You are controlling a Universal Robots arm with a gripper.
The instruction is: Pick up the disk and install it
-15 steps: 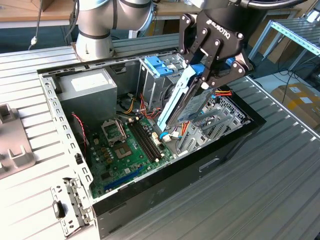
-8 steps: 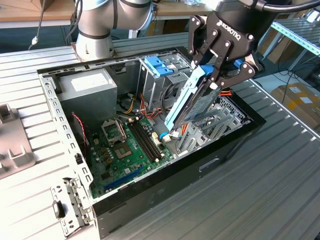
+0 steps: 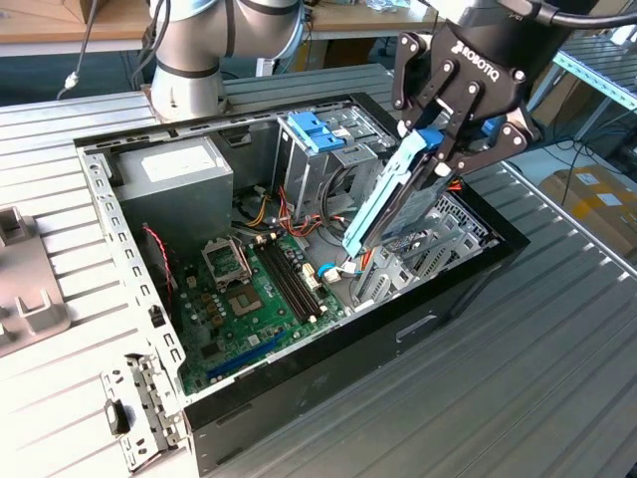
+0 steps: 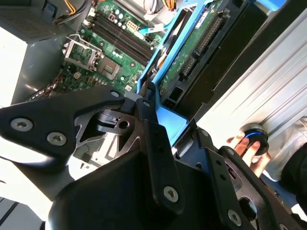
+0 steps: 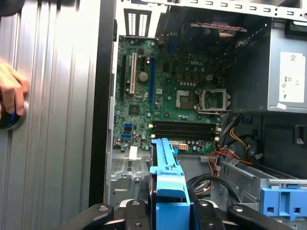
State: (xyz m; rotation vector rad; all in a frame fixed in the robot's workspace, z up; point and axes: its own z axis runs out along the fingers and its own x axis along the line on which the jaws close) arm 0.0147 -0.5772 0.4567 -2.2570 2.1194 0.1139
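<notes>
Black jaws clench the blue-railed flat metal disk (image 3: 388, 194), tilted over the grey metal drive cage (image 3: 438, 234), with the green motherboard (image 3: 249, 289) alongside.

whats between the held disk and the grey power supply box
In the exterior view, the metal drive cage with its pale-blue latch and loose wires lie between the disk and the power supply box.

Ribbed grey metal desk (image 3: 557, 339), brightly lit; cardboard box (image 3: 595, 199) beyond its edge, exterior view's right; wooden tabletop (image 3: 50, 25) behind.
</notes>
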